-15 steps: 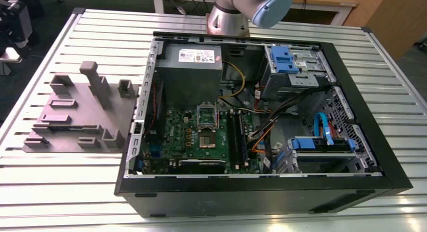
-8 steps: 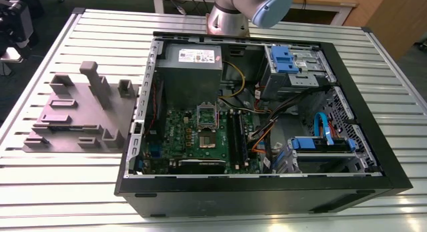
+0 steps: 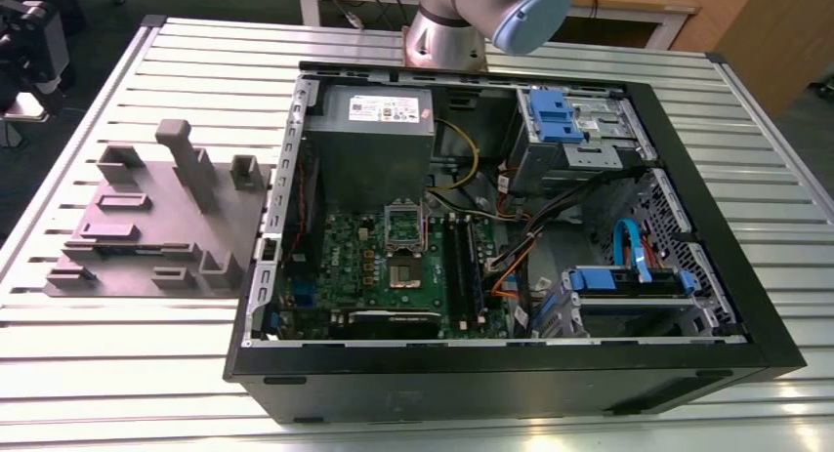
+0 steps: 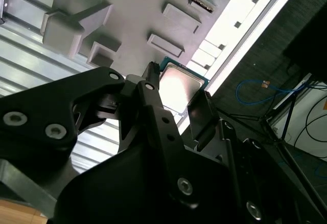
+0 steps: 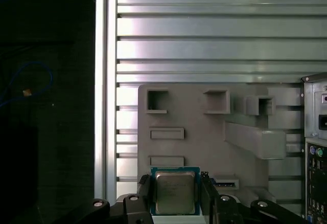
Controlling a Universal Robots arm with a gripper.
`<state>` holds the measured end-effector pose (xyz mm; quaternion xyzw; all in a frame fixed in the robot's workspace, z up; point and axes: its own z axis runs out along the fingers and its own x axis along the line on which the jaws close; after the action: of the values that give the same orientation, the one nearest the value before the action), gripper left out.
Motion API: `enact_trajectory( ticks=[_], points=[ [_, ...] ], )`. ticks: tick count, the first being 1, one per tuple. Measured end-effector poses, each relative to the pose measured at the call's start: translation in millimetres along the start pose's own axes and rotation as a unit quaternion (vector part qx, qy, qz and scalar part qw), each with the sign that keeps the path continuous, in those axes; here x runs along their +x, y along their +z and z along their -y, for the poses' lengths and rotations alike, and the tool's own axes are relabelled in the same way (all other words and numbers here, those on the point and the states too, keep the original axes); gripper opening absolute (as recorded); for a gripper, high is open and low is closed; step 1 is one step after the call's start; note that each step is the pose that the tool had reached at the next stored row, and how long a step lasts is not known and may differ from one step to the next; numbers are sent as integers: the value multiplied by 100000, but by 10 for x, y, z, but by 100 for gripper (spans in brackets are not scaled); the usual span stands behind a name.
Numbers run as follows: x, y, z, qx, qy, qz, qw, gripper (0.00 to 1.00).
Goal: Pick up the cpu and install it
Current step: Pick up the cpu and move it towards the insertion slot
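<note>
I note the gripper (image 5: 175, 198) with its fingers (image 5: 145, 193) clamped on opposite edges of the cpu (image 5: 175, 191), which sits over the grey fixture plate (image 5: 204, 142) beside the computer case (image 3: 729, 335).

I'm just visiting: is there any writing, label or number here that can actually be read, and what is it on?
No text here can be read.
White label on the grey metal box in the computer case: print too small to read.
Top of the cpu, gripped by the tool: faint marks, not legible.
</note>
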<state>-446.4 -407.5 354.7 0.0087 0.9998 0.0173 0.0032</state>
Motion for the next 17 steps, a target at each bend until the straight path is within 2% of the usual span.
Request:
enact_trajectory(
  ticks=[5, 13, 17],
  points=[
    [-1, -6, 0, 2, 1, -2, 100000, 47],
    [-2, -118, -4, -3, -3, 4, 100000, 47],
    [-2, -120, -4, -8, -1, 15, 100000, 47]
  ],
)
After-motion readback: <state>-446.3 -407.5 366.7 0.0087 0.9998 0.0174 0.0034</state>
